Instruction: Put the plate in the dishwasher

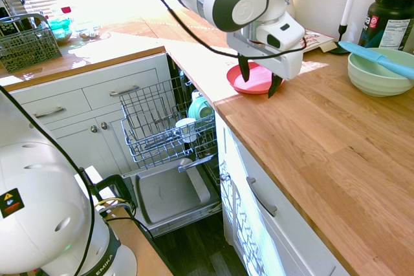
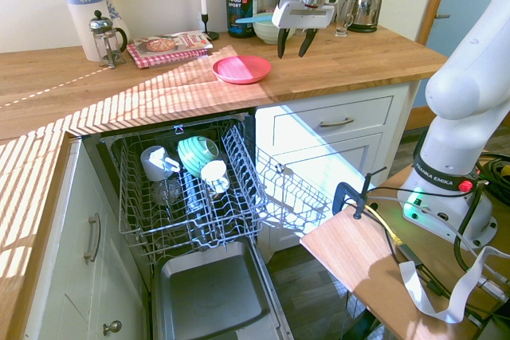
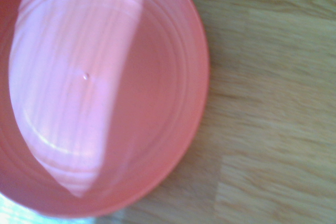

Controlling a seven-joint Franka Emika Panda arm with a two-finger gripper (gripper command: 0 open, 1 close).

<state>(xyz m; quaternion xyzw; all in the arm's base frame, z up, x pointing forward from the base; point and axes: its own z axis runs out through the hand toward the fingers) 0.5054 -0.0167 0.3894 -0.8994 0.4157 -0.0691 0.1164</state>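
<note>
The plate (image 2: 241, 69) was seen flat on the counter (image 2: 351, 61), above the dishwasher (image 2: 191, 197); the fingers of the gripper (image 2: 296, 43) were held wide and empty, beside the plate, on its kettle (image 2: 366, 5) side; a short sideways shift was judged to be needed.

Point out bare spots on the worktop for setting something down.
Wide bare wood runs along the worktop in front of the pale green bowl. Another patch lies left of the pink plate, before the magazines in the second exterior view. It is crowded around the bowl, black tub and kettle.
</note>
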